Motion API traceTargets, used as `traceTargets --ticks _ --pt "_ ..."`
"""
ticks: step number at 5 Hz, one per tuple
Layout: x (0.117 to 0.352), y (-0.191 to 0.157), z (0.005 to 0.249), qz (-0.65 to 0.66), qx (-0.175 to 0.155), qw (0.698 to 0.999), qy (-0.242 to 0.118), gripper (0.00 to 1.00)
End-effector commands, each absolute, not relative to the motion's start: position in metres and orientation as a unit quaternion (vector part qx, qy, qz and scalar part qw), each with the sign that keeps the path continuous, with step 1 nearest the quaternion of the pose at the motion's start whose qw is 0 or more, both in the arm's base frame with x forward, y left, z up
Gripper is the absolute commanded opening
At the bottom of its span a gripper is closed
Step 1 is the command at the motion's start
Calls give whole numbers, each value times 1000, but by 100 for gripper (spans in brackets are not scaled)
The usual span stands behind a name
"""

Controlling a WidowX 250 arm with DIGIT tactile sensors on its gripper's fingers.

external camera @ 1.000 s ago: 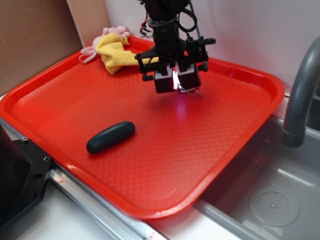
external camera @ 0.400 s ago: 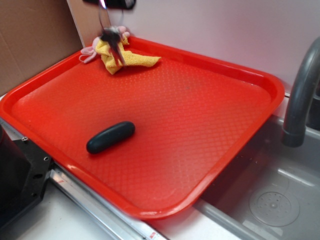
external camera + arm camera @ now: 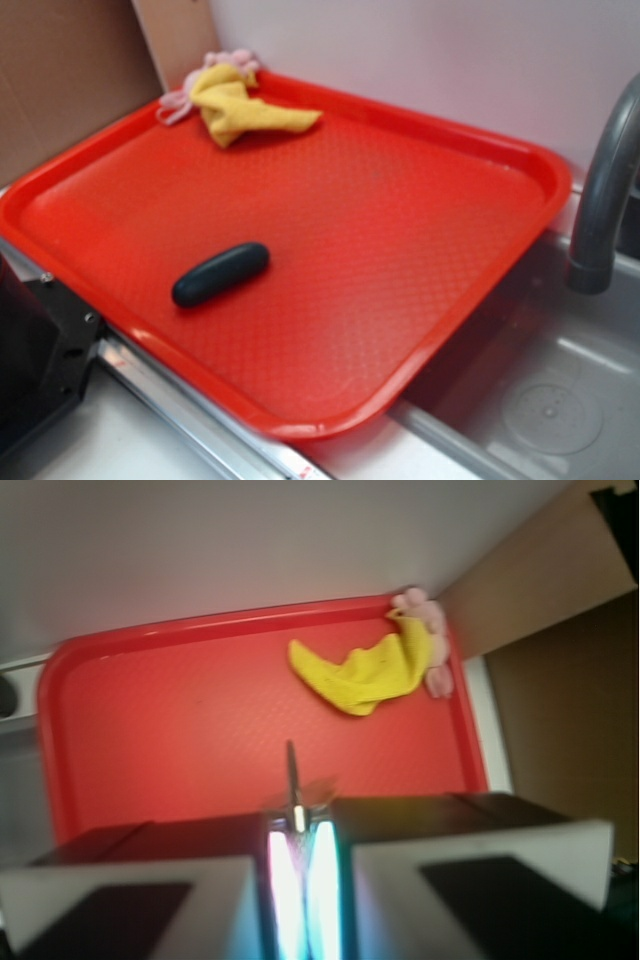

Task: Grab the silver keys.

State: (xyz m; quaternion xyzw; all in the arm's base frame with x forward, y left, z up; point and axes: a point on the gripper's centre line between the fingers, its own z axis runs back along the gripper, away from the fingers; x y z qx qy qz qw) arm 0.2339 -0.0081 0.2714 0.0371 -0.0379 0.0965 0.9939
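Red tray (image 3: 480,150) beside grey sink (image 3: 560,400)

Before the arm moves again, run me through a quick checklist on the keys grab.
1. Tool closed: ok, the wrist view shows its fingers drawn nearly together.
2. Silver keys held: ok, a thin blurred metal piece pokes out between the fingers.
3. Keys off the red tray: ok, none lie on it in the exterior view.
4. Grip security: cannot tell, the image is blurred.
5. Yellow cloth not snagged: ok, it lies at the tray's far corner.
6. Dark capsule undisturbed: ok, lying on the tray.
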Motion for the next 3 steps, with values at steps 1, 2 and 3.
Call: traceTargets --ticks 1,2,3 --pt "243 -8 280 107 37 991 -70 0" --pt "243 -9 276 117 35 990 -65 0" --pt "245 -9 271 131 41 989 -58 0"
